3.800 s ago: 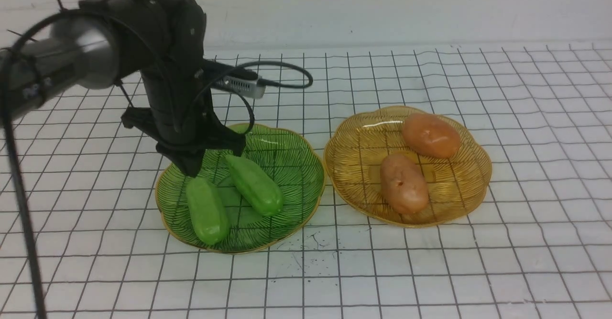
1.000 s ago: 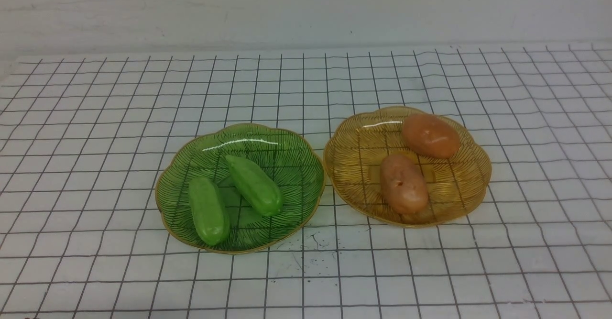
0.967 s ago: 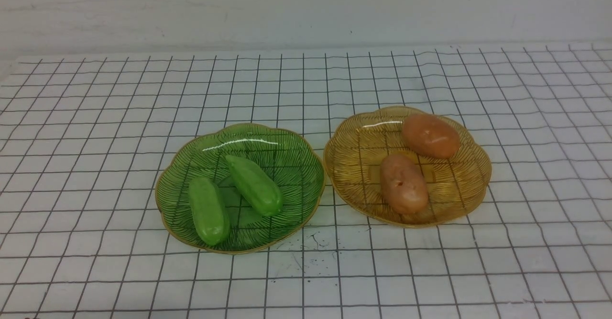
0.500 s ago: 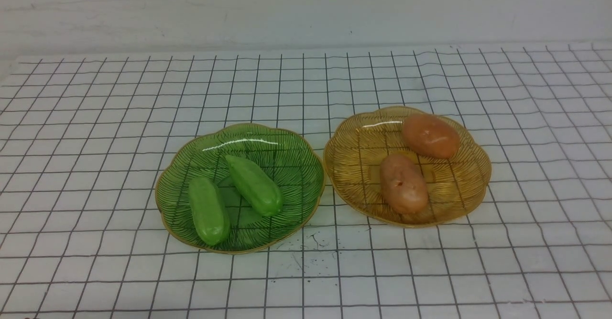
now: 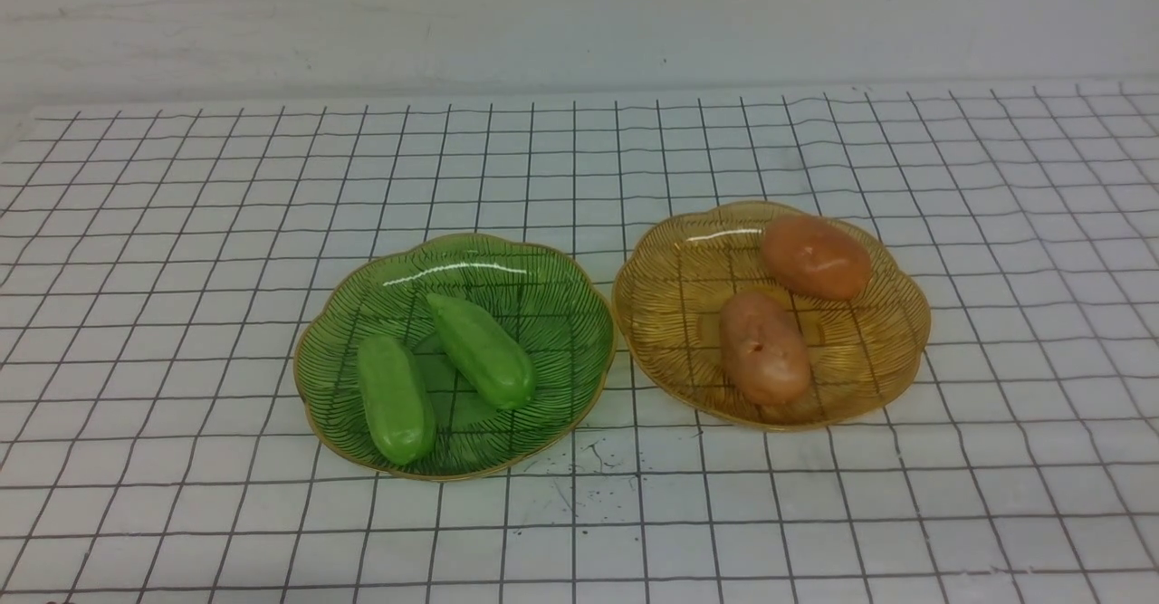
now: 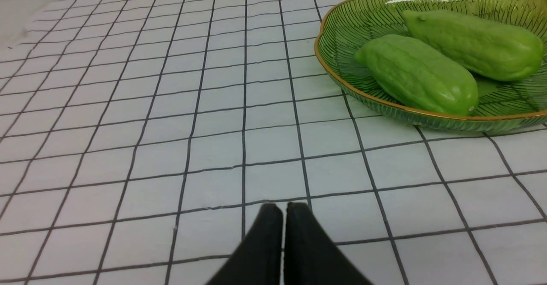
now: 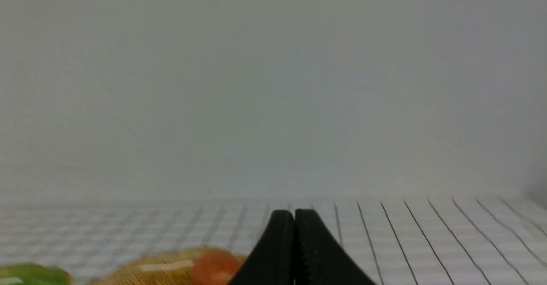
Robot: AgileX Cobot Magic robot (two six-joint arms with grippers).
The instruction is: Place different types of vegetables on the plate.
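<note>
The left gripper [image 6: 282, 210] has its two black fingers pressed together with nothing between them, tips low over the gridded surface [image 6: 171, 105]. The green plate [image 6: 337, 75] lies a little way beyond those tips and off to one side, well apart from them. The right gripper [image 7: 294, 215] is likewise pinched closed and empty, pointing out level over the surface toward a pale wall; its view is blurred, and only parts of the plates and a potato show near the frame's lower corner. Neither gripper appears in the front view.

Taking the green plate [image 5: 561, 387] as landmark: it holds both cucumbers. One cucumber [image 5: 394, 397] lies in its near-left part, long axis running roughly front to back. The other cucumber [image 5: 481, 349] lies at the plate's middle, angled, its far end near the first one's far end; I cannot tell if they touch. Just to the right of the green plate, rims nearly meeting, sits the amber plate [image 5: 670, 260]. It carries both potatoes: one potato [image 5: 764, 347] near its centre, the other potato [image 5: 815, 257] farther back and to the right, close to the first.
</note>
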